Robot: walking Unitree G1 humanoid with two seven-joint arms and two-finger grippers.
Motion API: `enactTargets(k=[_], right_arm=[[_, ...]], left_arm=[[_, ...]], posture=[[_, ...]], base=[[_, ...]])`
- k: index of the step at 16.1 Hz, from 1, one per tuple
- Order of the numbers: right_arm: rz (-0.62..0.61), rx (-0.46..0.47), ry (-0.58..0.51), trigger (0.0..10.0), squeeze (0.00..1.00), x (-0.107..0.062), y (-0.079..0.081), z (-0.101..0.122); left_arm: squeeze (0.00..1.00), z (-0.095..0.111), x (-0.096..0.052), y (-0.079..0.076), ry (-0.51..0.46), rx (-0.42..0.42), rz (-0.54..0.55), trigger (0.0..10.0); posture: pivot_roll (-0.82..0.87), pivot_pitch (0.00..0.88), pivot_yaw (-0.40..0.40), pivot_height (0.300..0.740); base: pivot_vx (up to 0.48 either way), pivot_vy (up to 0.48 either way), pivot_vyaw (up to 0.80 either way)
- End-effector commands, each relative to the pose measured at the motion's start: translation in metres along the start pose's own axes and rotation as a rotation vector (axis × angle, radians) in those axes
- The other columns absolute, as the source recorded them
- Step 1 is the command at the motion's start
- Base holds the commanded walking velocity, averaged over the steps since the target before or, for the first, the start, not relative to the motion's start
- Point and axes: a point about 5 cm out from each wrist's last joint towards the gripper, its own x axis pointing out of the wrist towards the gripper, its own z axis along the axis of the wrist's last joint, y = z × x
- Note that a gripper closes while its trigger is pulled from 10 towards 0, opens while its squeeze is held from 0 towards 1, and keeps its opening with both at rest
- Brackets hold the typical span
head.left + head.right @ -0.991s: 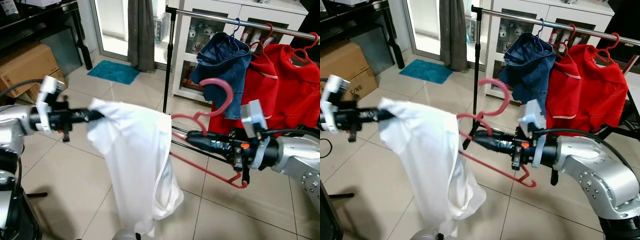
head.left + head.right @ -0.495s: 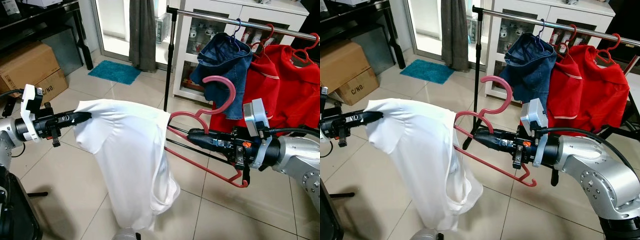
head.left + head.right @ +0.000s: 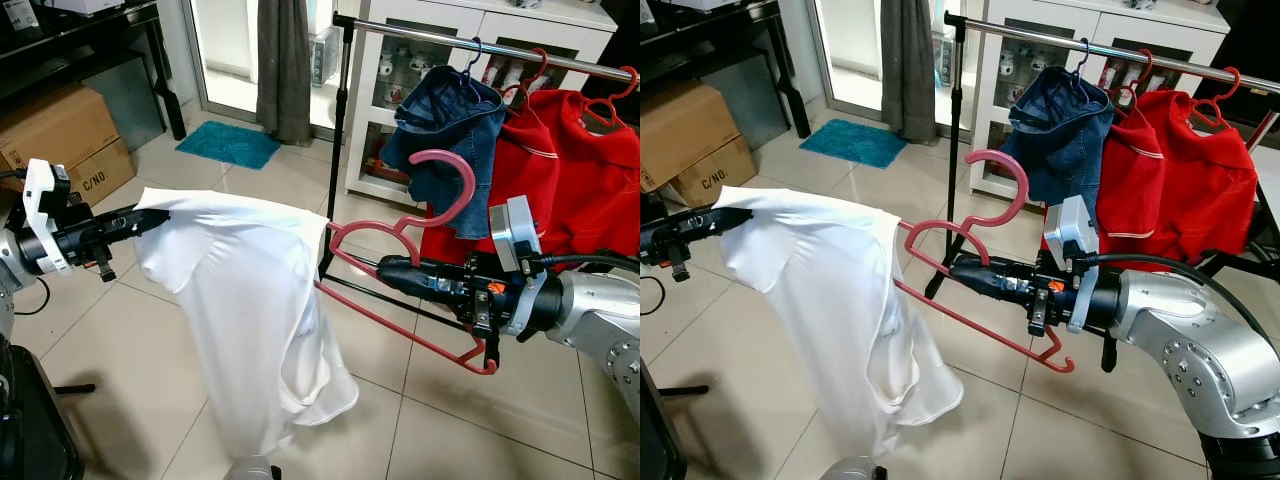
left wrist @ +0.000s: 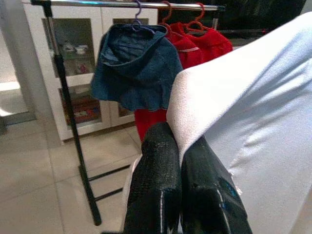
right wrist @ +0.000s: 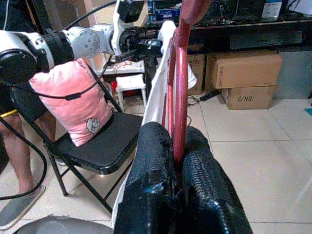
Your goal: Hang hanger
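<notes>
My right gripper (image 3: 386,267) is shut on the neck of a red hanger (image 3: 400,325), held level at chest height with its hook (image 3: 462,180) pointing up. The hanger's left end reaches into a white shirt (image 3: 240,300). My left gripper (image 3: 150,218) is shut on the shirt's shoulder and holds it out to the left, so the cloth stretches between gripper and hanger and hangs down. In the left wrist view the fingers (image 4: 161,161) pinch the white fabric (image 4: 253,97). In the right wrist view the fingers (image 5: 156,161) clamp the red hanger (image 5: 181,73).
A clothes rail (image 3: 450,40) stands behind, carrying a denim garment (image 3: 445,140) and red shirts (image 3: 580,170) on hangers. Cardboard boxes (image 3: 55,130) sit at the left, a teal mat (image 3: 228,144) by the door. A folding chair with a pink pillow (image 5: 73,102) and a person's leg (image 5: 19,161) are at my left.
My left gripper has drawn the shirt's shoulder further left, spreading the cloth wider. More of the hanger's lower bar now shows. The right gripper has held almost still.
</notes>
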Motion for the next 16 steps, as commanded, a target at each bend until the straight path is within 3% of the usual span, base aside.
enactTargets(k=[1, 3, 5, 7, 8, 9, 10, 16], right_arm=[[-0.015, -0.026, -0.024, 10.0, 0.0, -0.005, -0.001, 0.006], [-0.018, -0.025, -0.023, 10.0, 0.0, -0.006, -0.002, 0.006], [-0.018, -0.025, -0.021, 10.0, 0.0, -0.006, -0.001, 0.006], [-0.014, -0.025, -0.025, 10.0, 0.0, -0.004, -0.001, 0.006], [-0.014, -0.026, -0.027, 10.0, 0.0, -0.003, -0.001, 0.006], [-0.014, -0.027, -0.027, 10.0, 0.0, -0.003, -0.001, 0.006], [-0.024, -0.029, -0.025, 10.0, 0.0, -0.003, -0.001, 0.005], [-0.107, 0.0, -0.073, 10.0, 0.0, -0.001, -0.003, 0.002]], left_arm=[[0.0, 0.004, -0.004, 0.004, -0.013, 0.019, 0.044, 0.0], [0.0, 0.007, -0.007, 0.009, -0.033, 0.043, 0.11, 0.0], [0.0, 0.006, -0.006, 0.008, -0.031, 0.039, 0.102, 0.0], [0.0, -0.003, 0.002, -0.002, 0.024, -0.007, 0.013, 0.0], [0.26, -0.008, 0.004, -0.003, 0.065, 0.0, 0.016, 10.0], [0.26, -0.009, 0.004, -0.004, 0.066, -0.005, 0.001, 10.0], [1.0, -0.009, 0.004, -0.005, 0.071, 0.012, -0.016, 10.0], [1.0, -0.017, -0.016, -0.004, 0.093, 0.028, 0.088, 10.0]], posture=[[0.02, 0.0, -0.004, 0.723], [0.02, 0.0, -0.003, 0.723], [0.02, 0.0, -0.003, 0.723], [0.02, 0.0, -0.003, 0.723], [0.02, 0.0, -0.003, 0.723], [0.02, 0.0, -0.003, 0.723], [0.02, 0.0, 0.0, 0.723], [0.03, 0.0, -0.002, 0.723]], base=[[0.0, 0.0, 0.0], [0.0, 0.0, 0.0], [0.0, 0.0, 0.0], [0.0, 0.0, 0.0], [0.0, 0.0, 0.0], [0.0, 0.0, 0.0], [0.0, 0.0, 0.0], [0.0, 0.0, 0.0]])
